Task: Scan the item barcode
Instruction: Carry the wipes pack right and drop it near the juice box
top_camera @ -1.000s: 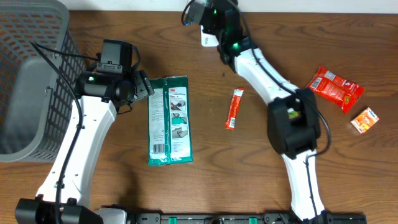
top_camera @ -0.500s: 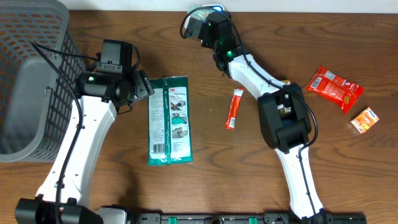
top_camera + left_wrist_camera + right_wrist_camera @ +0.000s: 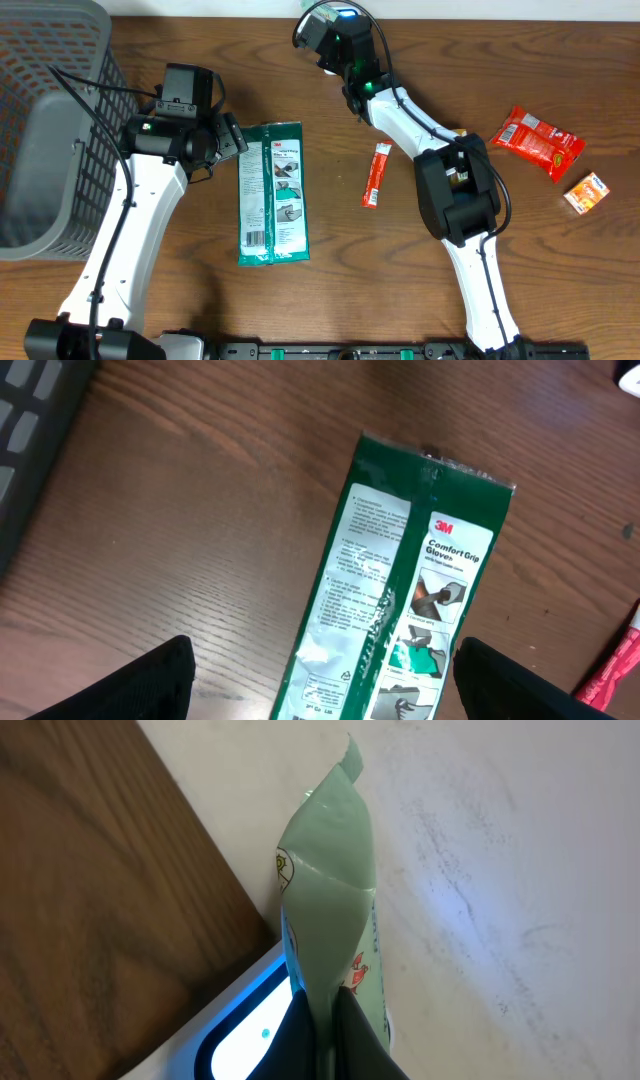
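Pale green packet (image 3: 325,890) sits pinched in the right gripper (image 3: 328,1032) over the glowing scanner (image 3: 240,1035). Left gripper (image 3: 325,685) hangs spread wide above the glove pack (image 3: 400,590).

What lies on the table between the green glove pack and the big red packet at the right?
A slim red sachet, and further right the right arm crossing above the wood. The overhead view shows both.

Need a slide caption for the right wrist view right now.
Right gripper pinches a pale green packet at the blue-lit scanner by the table edge.
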`<state>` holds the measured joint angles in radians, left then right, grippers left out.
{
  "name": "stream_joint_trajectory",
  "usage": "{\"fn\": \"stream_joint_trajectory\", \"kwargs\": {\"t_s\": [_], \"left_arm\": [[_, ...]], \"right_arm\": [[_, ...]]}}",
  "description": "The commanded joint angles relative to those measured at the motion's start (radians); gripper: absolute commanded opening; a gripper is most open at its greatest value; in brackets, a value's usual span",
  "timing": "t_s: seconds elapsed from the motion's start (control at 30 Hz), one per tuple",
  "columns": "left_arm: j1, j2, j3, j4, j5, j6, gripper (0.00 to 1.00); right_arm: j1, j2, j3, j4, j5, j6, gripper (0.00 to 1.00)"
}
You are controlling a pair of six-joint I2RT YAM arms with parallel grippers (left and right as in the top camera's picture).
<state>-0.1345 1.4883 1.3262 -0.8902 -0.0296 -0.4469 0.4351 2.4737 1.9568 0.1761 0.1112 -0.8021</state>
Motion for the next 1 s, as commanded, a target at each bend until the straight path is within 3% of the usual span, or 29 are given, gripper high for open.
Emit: {"fn": "stream_joint_trajectory", "kwargs": {"t_s": [0.0,0.1,0.27,0.43,0.67,0.8,0.97], "left_arm": [[0.003,0.002,0.006,-0.003,-0.009,0.009,0.84],[0.003,0.002,0.006,-0.003,-0.009,0.009,0.84],[0.003,0.002,0.006,-0.003,-0.009,0.009,0.84],[0.003,0.002,0.006,-0.003,-0.009,0.009,0.84],[0.003,0.002,0.006,-0.003,-0.009,0.009,0.84],[0.003,0.002,0.006,-0.003,-0.009,0.009,0.84],[0.003,0.002,0.006,-0.003,-0.009,0.009,0.84]], "right_arm": [[-0.002,-0.106,0.011,-0.005,-0.011,0.122,0.01],[-0.011,-0.243,0.011,-0.148,-0.011,0.269,0.01],[-0.013,-0.417,0.011,-0.478,-0.011,0.325,0.01],[-0.035,-0.582,0.011,-0.949,-0.011,0.436,0.01],[-0.139,-0.597,-0.007,-1.456,-0.012,0.627,0.01],[-0.220,-0.597,-0.126,-1.508,-0.011,0.679,0.01],[-0.325,-0.597,-0.338,-1.337,-0.006,0.679,0.01]]}}
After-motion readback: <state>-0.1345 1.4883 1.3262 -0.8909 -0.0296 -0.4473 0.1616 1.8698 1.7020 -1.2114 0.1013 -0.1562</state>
